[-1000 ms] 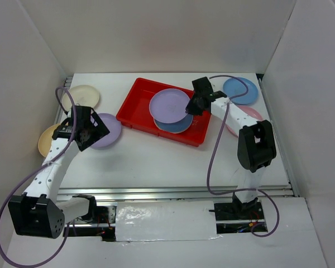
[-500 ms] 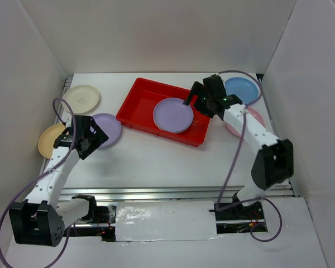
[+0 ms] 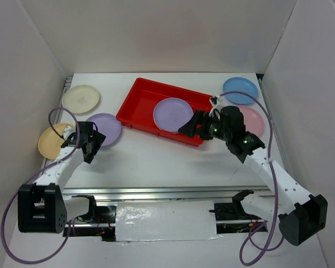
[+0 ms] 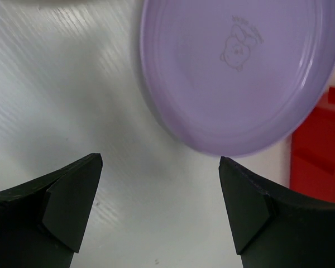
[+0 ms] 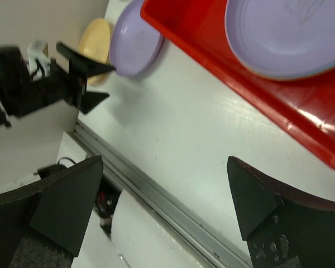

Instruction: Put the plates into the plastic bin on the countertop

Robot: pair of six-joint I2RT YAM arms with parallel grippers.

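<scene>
Left gripper [image 4: 159,164], jaws apart, squares to the round purple plastic plate [image 4: 240,72] by the countertop's [image 3: 156,162] left edge for pickup; right gripper [image 5: 164,164] gapes empty.

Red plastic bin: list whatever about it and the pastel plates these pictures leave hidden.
- Top view: the round purple plastic plate in the red rectangular plastic bin covers whatever lies under it; stack count unknown.
- Top view: the right arm overlaps the round pink plate's near edge.
- Left wrist view: only a sliver of the bin shows, cut by the right edge.
</scene>
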